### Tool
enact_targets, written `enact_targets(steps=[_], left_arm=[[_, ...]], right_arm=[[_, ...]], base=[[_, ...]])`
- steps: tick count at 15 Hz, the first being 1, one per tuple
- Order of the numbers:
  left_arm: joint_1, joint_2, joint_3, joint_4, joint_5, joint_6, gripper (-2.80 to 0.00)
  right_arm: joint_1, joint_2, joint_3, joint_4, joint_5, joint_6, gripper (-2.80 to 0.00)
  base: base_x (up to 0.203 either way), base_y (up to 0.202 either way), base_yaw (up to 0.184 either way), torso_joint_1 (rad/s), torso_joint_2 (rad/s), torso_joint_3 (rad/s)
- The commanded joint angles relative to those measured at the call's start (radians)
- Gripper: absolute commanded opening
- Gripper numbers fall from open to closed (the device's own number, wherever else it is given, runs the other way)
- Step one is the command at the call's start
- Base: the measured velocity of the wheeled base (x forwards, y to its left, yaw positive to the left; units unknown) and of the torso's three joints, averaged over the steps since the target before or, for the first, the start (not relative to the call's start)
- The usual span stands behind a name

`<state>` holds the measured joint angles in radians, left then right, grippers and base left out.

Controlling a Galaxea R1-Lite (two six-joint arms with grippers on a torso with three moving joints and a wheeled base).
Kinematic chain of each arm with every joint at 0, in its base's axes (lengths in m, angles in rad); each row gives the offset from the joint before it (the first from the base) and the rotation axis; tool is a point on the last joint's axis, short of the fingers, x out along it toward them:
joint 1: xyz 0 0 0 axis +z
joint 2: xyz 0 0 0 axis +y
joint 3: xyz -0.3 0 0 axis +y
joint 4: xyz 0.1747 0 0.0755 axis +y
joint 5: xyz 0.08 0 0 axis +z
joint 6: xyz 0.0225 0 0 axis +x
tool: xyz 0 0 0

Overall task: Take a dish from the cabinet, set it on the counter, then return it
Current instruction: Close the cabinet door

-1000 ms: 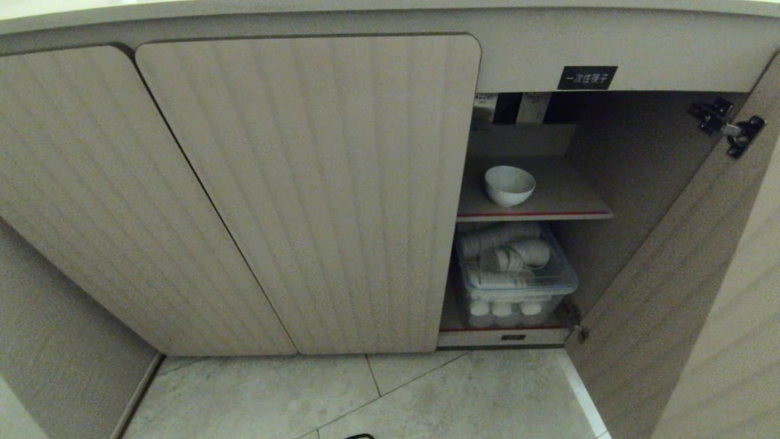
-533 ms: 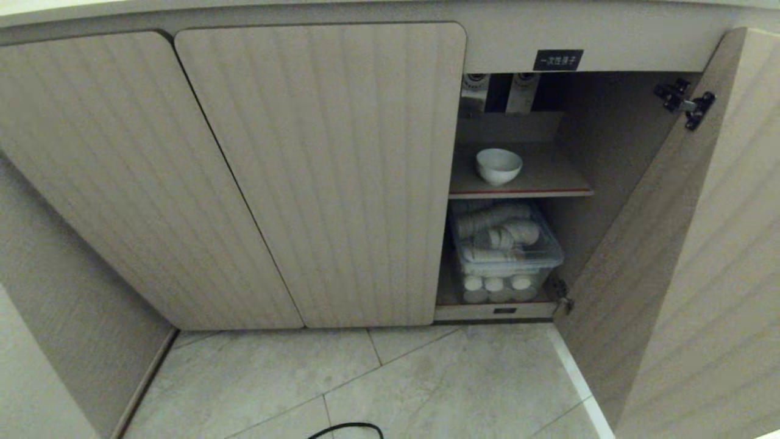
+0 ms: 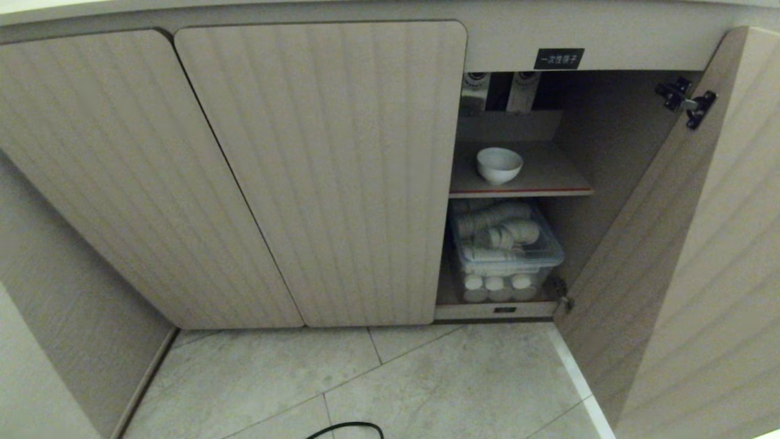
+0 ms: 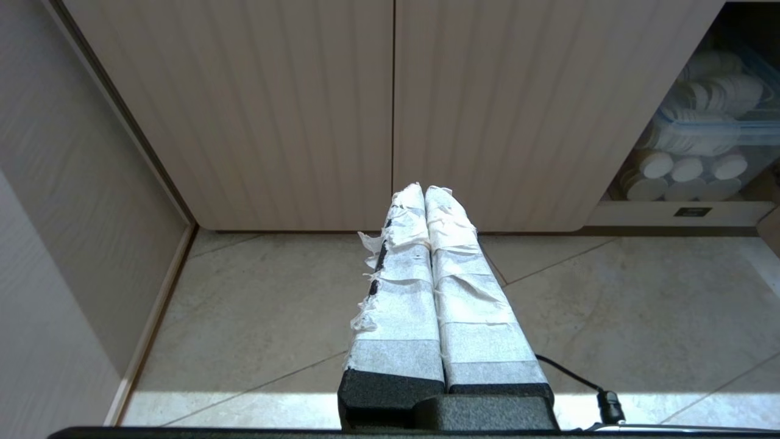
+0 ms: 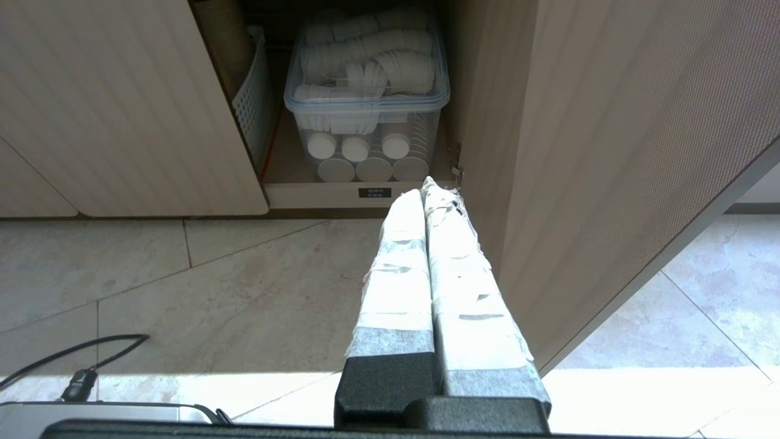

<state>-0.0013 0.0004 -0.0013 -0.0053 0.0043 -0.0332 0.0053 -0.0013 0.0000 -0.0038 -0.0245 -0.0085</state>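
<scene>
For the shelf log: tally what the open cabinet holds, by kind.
White bowl, on the upper shelf: 1
Clear lidded bin of white disposable cups, below: 1
White slotted basket beside the bin: 1
Total: 3

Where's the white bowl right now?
In the head view, the white bowl sits on the upper shelf inside the open right side of the cabinet, above the clear plastic bin.
</scene>
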Motion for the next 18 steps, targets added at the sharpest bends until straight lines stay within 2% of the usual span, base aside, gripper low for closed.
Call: enact_targets(steps=[1,14,18], left_arm=[[0.0,0.0,0.0,-0.001,0.0,-0.001,-2.8],[0.0,0.0,0.0,-0.001,0.0,-0.001,-2.8],[0.0,0.0,0.0,-0.001,0.0,-0.001,-2.8]], right_arm=[[0.001,0.001,0.0,-0.001,0.0,0.001,-2.8],[0.001,0.001,0.0,-0.001,0.0,0.004,-2.8],[0.001,0.001,0.0,-0.001,0.0,0.002,-2.8]], base=[[0.0,0.0,0.0,0.0,0.0,0.0],[0.0,0.0,0.0,0.0,0.0,0.0],[0.002,-0.156,0.001,0.0,0.0,0.0]])
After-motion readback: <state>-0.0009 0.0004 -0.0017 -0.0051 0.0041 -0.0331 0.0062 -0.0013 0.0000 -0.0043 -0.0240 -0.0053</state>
